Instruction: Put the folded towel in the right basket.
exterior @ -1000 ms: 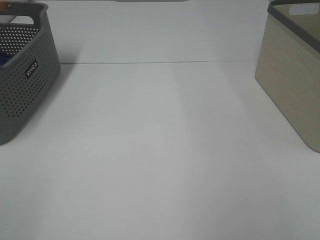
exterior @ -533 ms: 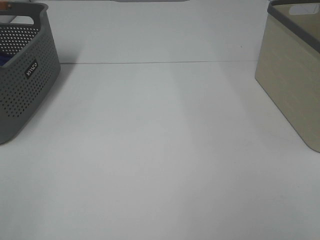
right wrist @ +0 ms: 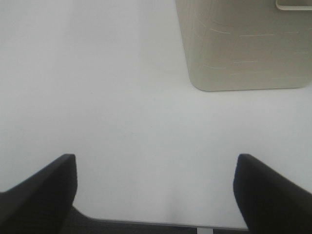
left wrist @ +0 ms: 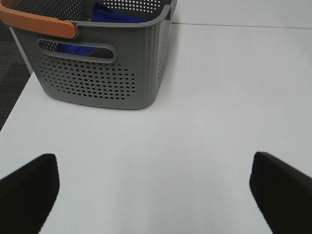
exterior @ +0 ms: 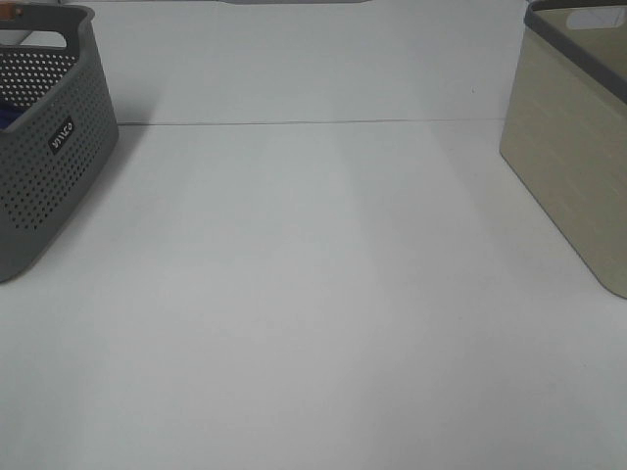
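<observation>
A blue towel (left wrist: 117, 13) lies inside the grey perforated basket (left wrist: 97, 78) with an orange handle; a blue corner of it also shows in the exterior high view (exterior: 8, 117). That basket (exterior: 49, 147) stands at the far left of the table. The beige right basket (exterior: 573, 166) stands at the far right and also shows in the right wrist view (right wrist: 243, 44). My left gripper (left wrist: 153, 195) is open and empty over the table, short of the grey basket. My right gripper (right wrist: 156, 195) is open and empty, short of the beige basket. Neither arm shows in the exterior high view.
The white table (exterior: 313, 294) spans the space between the two baskets, with a thin seam line (exterior: 313, 122) across the back. Its near edge (right wrist: 146, 223) shows in the right wrist view. Dark floor (left wrist: 9, 83) lies beyond its left edge.
</observation>
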Robot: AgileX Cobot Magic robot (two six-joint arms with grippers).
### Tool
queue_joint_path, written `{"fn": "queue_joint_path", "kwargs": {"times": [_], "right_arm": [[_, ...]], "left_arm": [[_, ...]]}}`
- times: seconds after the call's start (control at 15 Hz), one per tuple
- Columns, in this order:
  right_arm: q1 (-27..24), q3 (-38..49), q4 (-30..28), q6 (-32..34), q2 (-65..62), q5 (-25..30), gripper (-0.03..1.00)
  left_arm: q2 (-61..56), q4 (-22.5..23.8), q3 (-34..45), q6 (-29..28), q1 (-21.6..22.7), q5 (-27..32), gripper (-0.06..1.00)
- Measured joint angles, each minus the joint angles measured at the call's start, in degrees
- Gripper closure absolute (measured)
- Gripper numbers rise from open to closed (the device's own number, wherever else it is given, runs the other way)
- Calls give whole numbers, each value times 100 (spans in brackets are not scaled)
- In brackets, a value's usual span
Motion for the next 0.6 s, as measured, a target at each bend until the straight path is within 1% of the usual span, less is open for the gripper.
{"fn": "queue_joint_path", "kwargs": {"times": [0.6], "right_arm": [[0,0,0,0,0,-11,12]], "left_arm": [[0,0,0,0,0,0,-5]]}}
